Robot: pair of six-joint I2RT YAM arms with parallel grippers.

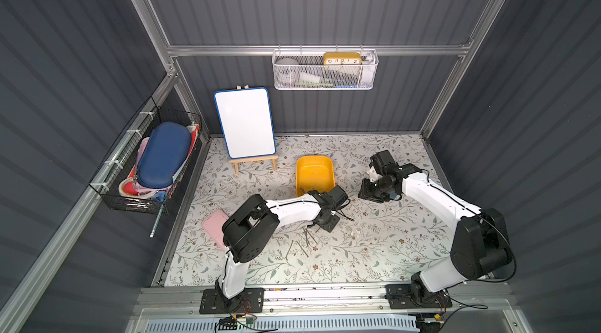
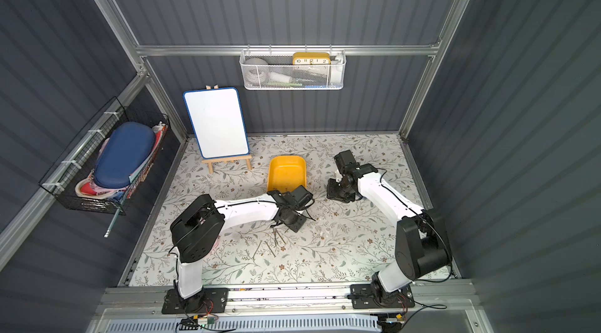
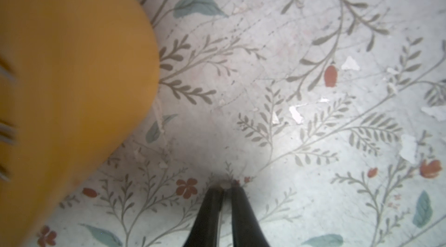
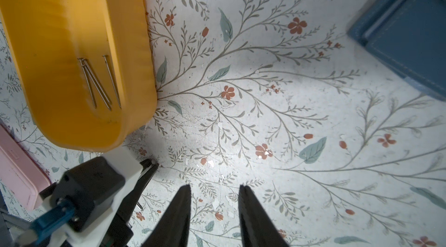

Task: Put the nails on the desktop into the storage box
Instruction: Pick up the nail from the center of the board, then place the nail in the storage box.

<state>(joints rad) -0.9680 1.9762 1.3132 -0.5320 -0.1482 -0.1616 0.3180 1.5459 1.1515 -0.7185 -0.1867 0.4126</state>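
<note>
The left gripper (image 3: 226,186) pinches one nail (image 3: 226,183) beside the storage box (image 1: 314,165), which holds three nails (image 4: 101,81). Loose nails (image 1: 305,243) lie mid-desktop (image 1: 374,243), frontward of it. The right gripper (image 4: 214,186) stands part-open and empty.

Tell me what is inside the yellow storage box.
Three nails lie on the storage box floor, seen in the right wrist view. The left arm covers its near end in both top views.

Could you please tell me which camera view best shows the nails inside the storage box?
The right wrist view: three nails lie sharp and close inside the storage box. The left wrist view shows only blurred streaks; in both top views they cannot be made out.
</note>
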